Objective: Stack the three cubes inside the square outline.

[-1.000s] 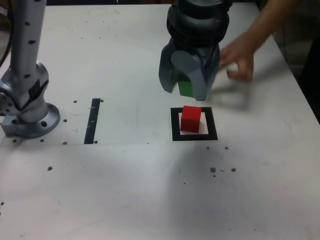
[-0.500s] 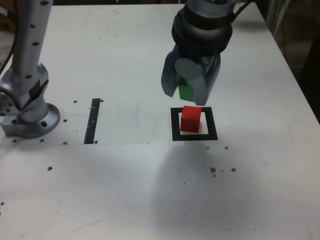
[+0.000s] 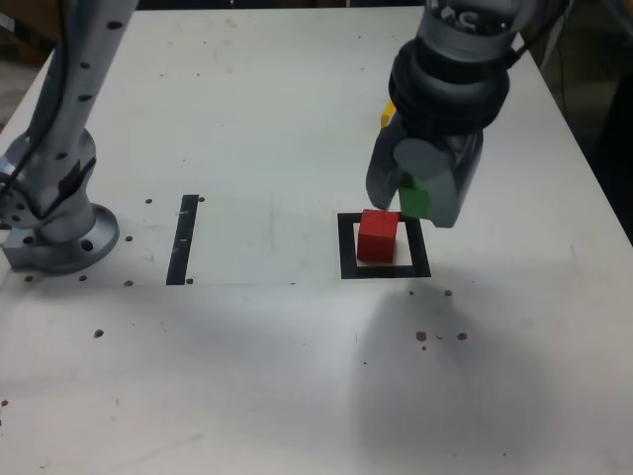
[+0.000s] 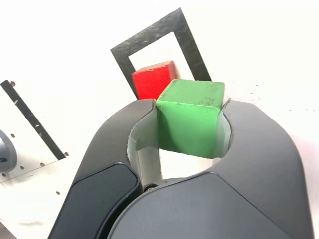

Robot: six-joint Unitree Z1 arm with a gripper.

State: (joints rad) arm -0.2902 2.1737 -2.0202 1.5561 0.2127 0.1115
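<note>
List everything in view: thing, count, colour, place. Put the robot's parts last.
red cube: one, red, on the pale centre inside the square outline.
green cube: one, green, clamped between the jaws, just above and beside the red one.
yellow cube: one, yellow, mostly hidden behind the arm.
square outline: one, black frame, on the table.
black strip: one, toward the exterior view's left.
table: one, white, speckled.
arm base: one, grey, exterior view's left edge.
gripper: one, grey, shut on the green cube.
</note>
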